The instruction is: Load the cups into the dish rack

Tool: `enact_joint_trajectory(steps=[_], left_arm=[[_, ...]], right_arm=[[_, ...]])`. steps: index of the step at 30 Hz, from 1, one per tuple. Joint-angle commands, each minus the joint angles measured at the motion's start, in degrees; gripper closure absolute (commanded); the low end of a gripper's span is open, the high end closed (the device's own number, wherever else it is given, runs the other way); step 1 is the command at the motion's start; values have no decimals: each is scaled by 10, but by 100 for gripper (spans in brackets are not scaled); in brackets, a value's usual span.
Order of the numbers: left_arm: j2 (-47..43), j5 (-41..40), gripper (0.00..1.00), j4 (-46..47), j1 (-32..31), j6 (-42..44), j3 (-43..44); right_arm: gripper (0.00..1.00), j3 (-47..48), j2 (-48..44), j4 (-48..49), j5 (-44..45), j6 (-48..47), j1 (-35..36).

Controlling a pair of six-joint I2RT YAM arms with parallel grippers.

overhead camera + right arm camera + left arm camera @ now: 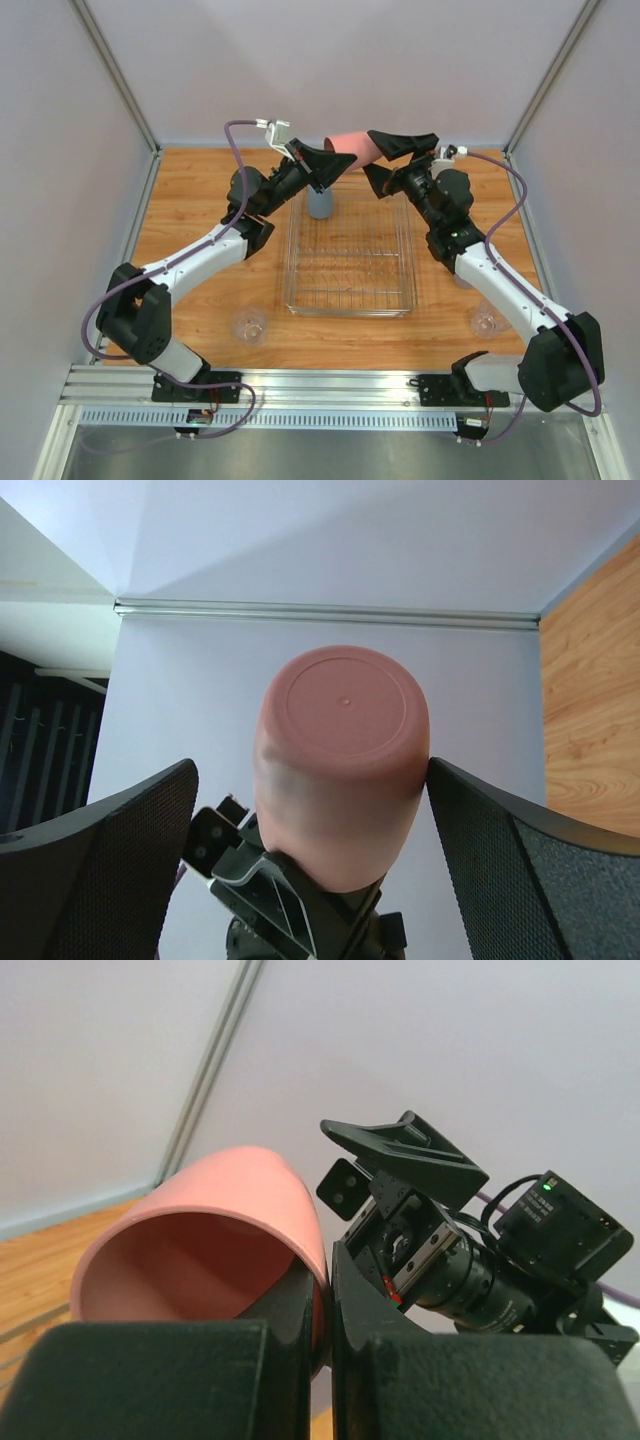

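My left gripper (pixel 328 162) is shut on the rim of the pink cup (pixel 350 148) and holds it on its side in the air above the far end of the dish rack (pixel 350 310). In the left wrist view the fingers (pixel 300 1310) pinch the cup's wall (pixel 250 1185). My right gripper (pixel 388 160) is open, one finger on each side of the cup's base (pixel 340 740). The right finger (pixel 500 850) is at the cup's side and the left finger is apart from it. A blue cup (pixel 320 204) stands upright at the rack's far end. The lavender cup is partly visible beside my right arm, right of the rack.
One clear cup (pixel 250 325) stands on the wooden table left of the rack's near corner. Another clear cup (pixel 487 320) stands to the right, beside my right arm. Grey walls enclose the table on three sides.
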Motion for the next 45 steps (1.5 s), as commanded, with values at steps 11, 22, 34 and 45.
enact_joint_trajectory(steps=[11,22,34,45], left_arm=[[-49,-113,100,-21,-66,182,-16],[-46,-105,100,-51,-89,216,-8],[-43,-89,100,-58,-94,235,-2],[-70,-108,22,-110,-96,281,-6]], right_arm=[[21,30,-5,-11,44,-5,5],[39,66,11,-37,24,-21,4],[51,80,26,-46,12,-21,5],[100,109,9,-105,9,-84,-11]])
